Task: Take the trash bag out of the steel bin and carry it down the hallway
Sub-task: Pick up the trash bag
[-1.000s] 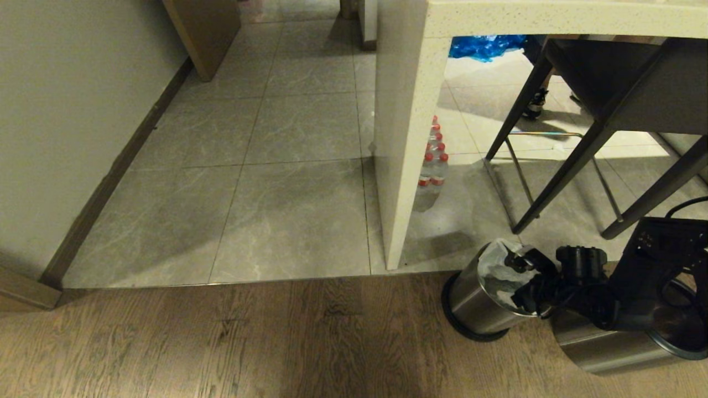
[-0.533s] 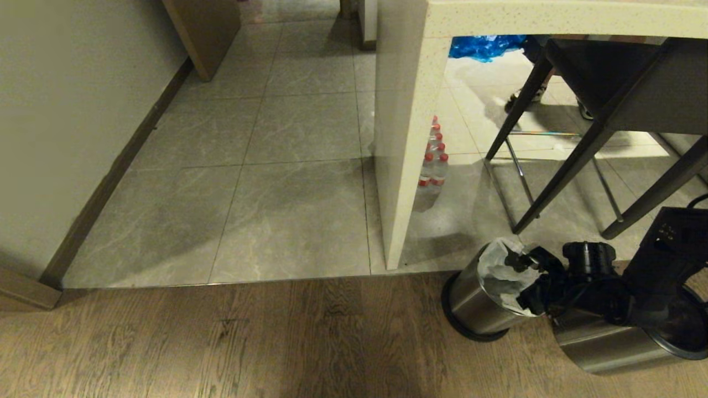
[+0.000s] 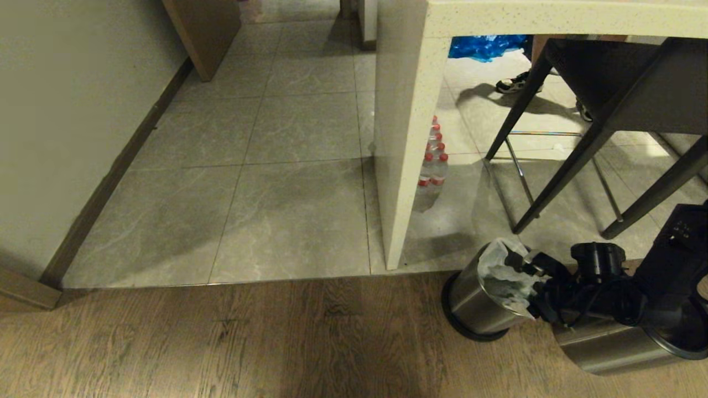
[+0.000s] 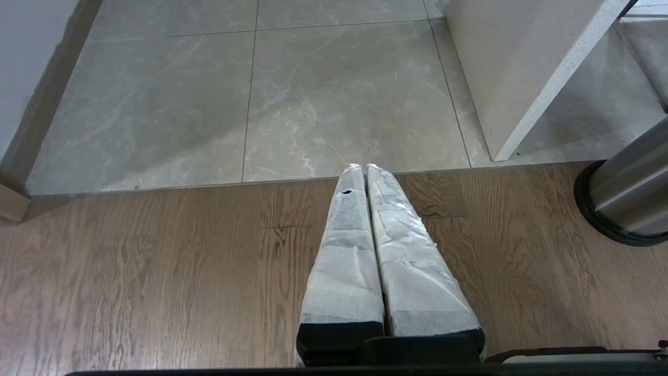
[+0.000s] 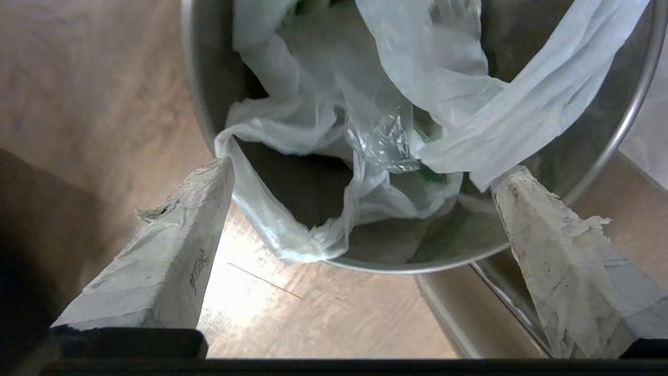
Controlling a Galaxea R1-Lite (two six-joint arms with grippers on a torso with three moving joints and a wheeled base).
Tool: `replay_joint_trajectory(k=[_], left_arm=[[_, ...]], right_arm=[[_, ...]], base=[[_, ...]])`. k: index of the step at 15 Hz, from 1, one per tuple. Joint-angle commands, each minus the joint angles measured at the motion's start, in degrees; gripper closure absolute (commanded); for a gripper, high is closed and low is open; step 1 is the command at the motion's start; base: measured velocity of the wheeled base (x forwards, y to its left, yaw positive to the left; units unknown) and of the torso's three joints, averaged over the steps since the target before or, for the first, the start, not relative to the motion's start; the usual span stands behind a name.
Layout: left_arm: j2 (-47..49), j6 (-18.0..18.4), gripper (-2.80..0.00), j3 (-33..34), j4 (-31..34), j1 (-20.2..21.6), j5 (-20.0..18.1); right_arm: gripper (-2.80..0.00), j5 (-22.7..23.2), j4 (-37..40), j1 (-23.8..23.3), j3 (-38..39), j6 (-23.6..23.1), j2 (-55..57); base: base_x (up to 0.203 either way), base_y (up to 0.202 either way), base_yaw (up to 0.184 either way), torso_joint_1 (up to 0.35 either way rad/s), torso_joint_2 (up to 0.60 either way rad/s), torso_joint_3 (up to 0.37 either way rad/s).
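Note:
The steel bin stands on the wood floor by the counter's end panel. The translucent white trash bag lines it, crumpled, with its edge folded over the rim. My right gripper hangs open at the bin's near rim. In the right wrist view the right gripper has its taped fingers spread either side of the trash bag and the bin's rim, closed on nothing. The left gripper is shut and empty over the wood floor, with the steel bin off to its side. The hallway's grey tiles stretch ahead.
A second, larger steel bin stands right beside the first, under my right arm. The cream counter panel, a pack of water bottles and dark stool legs stand behind. A blue bag and a person's shoe lie beyond.
My right gripper has risen and shifted slightly to the right, still over the bin's mouth, still open. The person's feet have moved behind the stool. The left arm has not moved.

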Motion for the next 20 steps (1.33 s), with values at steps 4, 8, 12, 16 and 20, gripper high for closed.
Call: replay_joint_trajectory(k=[4, 8, 12, 16, 20], left_arm=[[0.0, 0.0, 0.00, 0.0, 0.0, 0.0, 0.0], [0.0, 0.0, 0.00, 0.0, 0.0, 0.0, 0.0], [0.0, 0.0, 0.00, 0.0, 0.0, 0.0, 0.0], [0.0, 0.0, 0.00, 0.0, 0.0, 0.0, 0.0], [0.0, 0.0, 0.00, 0.0, 0.0, 0.0, 0.0]], right_arm=[[-2.80, 0.2, 0.7, -0.3, -0.4, -0.8, 1.6], [-2.80, 2.2, 8.0, -0.3, 0.2, -0.2, -2.7], [-2.80, 2.2, 7.6, -0.5, 0.4, -0.4, -2.7], [-2.80, 0.6, 8.2, -0.8, -0.1, -1.2, -2.2], [-2.80, 0.1, 7.8, -1.9, -0.5, -2.9, -0.6]], base=[[0.000, 0.000, 0.000, 0.000, 0.00, 0.000], [0.000, 0.000, 0.000, 0.000, 0.00, 0.000], [0.000, 0.000, 0.000, 0.000, 0.00, 0.000], [0.000, 0.000, 0.000, 0.000, 0.00, 0.000], [0.000, 0.000, 0.000, 0.000, 0.00, 0.000]])
